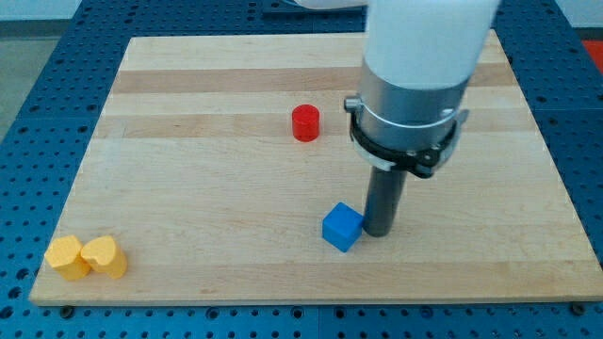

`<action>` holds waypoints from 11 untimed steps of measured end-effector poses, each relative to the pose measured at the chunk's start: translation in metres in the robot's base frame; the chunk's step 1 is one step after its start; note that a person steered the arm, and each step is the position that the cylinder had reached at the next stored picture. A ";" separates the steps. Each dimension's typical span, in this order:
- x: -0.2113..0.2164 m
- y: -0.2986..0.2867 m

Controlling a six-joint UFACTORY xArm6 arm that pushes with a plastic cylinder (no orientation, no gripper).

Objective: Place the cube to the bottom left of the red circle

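Note:
A blue cube point(342, 227) lies on the wooden board point(217, 160), below the middle, toward the view's bottom. A red circle block point(305, 123) stands above it and slightly to the view's left, well apart. My tip point(379, 232) rests on the board right beside the cube's right side, touching or nearly touching it. The rod hangs from a large white and grey arm housing point(415, 75) at the view's top right.
Two yellow blocks sit side by side in the board's bottom left corner: a hexagon-like one point(67, 257) and a heart-shaped one point(105, 256). A blue perforated table point(38, 113) surrounds the board.

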State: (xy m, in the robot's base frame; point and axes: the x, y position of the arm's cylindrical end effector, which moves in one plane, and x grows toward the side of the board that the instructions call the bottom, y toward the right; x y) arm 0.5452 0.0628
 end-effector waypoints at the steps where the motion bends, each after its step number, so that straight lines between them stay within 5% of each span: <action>1: 0.004 -0.002; 5: 0.065 0.000; 11: -0.090 -0.072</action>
